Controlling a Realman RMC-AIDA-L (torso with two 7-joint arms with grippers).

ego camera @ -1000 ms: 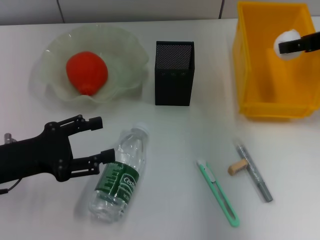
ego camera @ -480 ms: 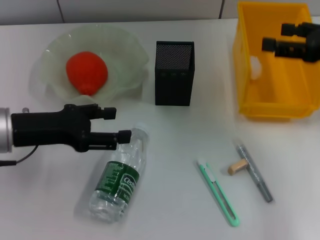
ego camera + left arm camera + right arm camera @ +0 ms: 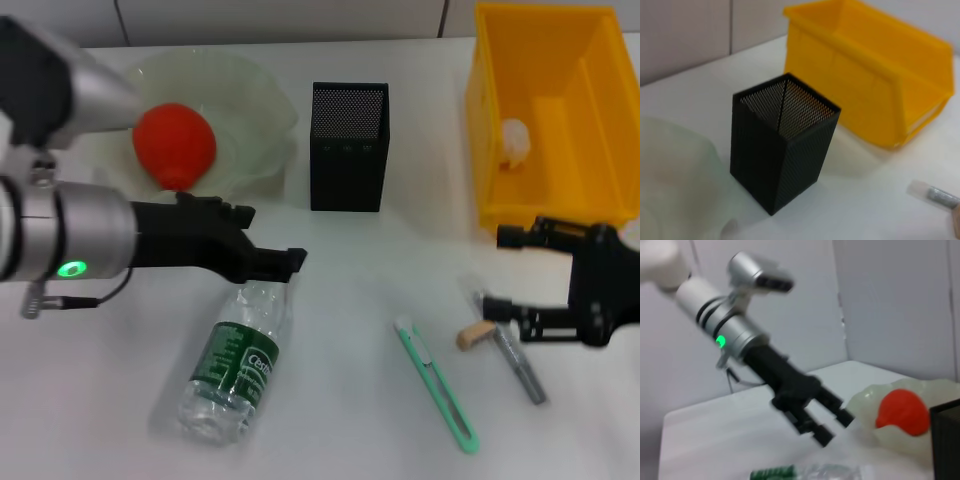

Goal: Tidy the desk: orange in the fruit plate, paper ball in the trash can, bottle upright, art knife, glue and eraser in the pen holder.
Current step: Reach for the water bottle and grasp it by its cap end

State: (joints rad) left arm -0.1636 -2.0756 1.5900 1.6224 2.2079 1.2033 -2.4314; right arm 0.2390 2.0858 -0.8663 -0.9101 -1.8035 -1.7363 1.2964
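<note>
The orange (image 3: 175,145) lies in the pale green fruit plate (image 3: 250,95). Inside the yellow trash can (image 3: 545,215) rests the white paper ball (image 3: 513,142). On its side, cap toward the plate, lies the clear bottle (image 3: 235,360) with a green label. My left gripper (image 3: 270,237) is open just over its cap end. Beside the tan eraser (image 3: 475,335) and the grey glue stick (image 3: 520,358), my right gripper (image 3: 503,270) stands open and holds nothing. The green art knife (image 3: 435,385) lies between bottle and eraser. The black mesh pen holder (image 3: 347,145) stands upright.
The left wrist view shows the pen holder (image 3: 782,145), the trash can (image 3: 875,95) and one end of the glue stick (image 3: 935,195). The right wrist view shows the left gripper (image 3: 827,427), the orange (image 3: 905,410) and the bottle (image 3: 790,472).
The right gripper let the paper ball go into the trash can, then moved toward the eraser and glue. The left gripper moved right, over the bottle's cap end.
</note>
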